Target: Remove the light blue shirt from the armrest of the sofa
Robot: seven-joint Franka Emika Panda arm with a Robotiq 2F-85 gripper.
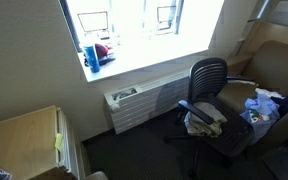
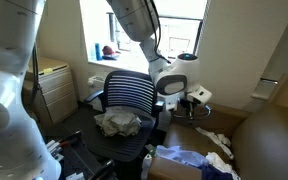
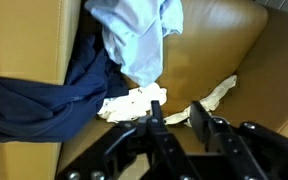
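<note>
The light blue shirt [image 3: 134,35] lies bunched on the tan sofa [image 3: 219,60], at the top of the wrist view. It partly overlaps a dark navy garment [image 3: 44,100] to its left. A crumpled white cloth [image 3: 132,102] lies just below the shirt. My gripper [image 3: 177,116] is open and empty. It hovers above the sofa with its fingertips near the white cloth, short of the shirt. In an exterior view the gripper [image 2: 184,92] hangs above the pile of blue clothes [image 2: 181,158] by the sofa [image 2: 274,135].
A black office chair [image 2: 129,92] with a heap of grey-white clothes [image 2: 119,122] on its seat stands next to the sofa; it also shows in an exterior view [image 1: 209,80]. A radiator [image 1: 144,100] sits under the window. A wooden cabinet [image 1: 24,135] stands to the side.
</note>
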